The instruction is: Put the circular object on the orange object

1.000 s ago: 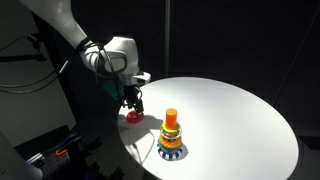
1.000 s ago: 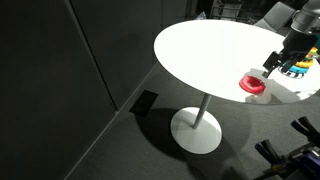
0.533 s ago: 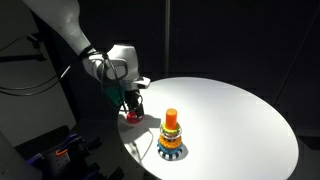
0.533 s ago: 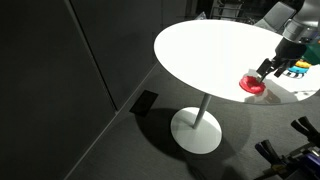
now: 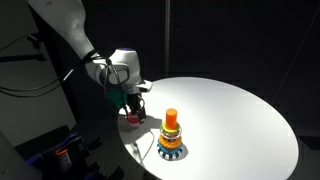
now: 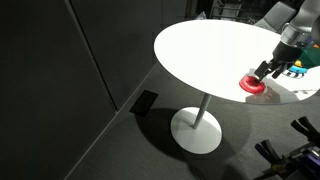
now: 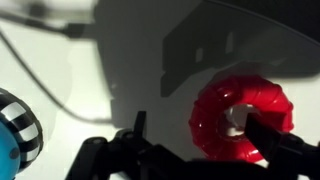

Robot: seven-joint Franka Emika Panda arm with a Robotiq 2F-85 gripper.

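Note:
The red ring (image 5: 133,119) lies flat near the edge of the round white table (image 5: 235,110); it also shows in an exterior view (image 6: 251,87). The orange peg (image 5: 171,119) stands upright on its yellow and blue rings (image 5: 171,146), a short way from the ring. My gripper (image 5: 133,108) is right down over the ring, also seen in an exterior view (image 6: 263,72). In the wrist view the gripper (image 7: 197,132) is open: one finger stands in the centre hole of the ring (image 7: 210,118), the other outside its left side.
The stacking toy's striped base (image 7: 14,130) shows at the left edge of the wrist view and at the frame edge in an exterior view (image 6: 298,68). The table's rim (image 6: 175,75) is close to the ring. Dark equipment (image 5: 45,145) stands beside the table.
My gripper has lowered onto the red ring, its fingers now straddling the ring's wall. The ring and the stacking toy have not moved.

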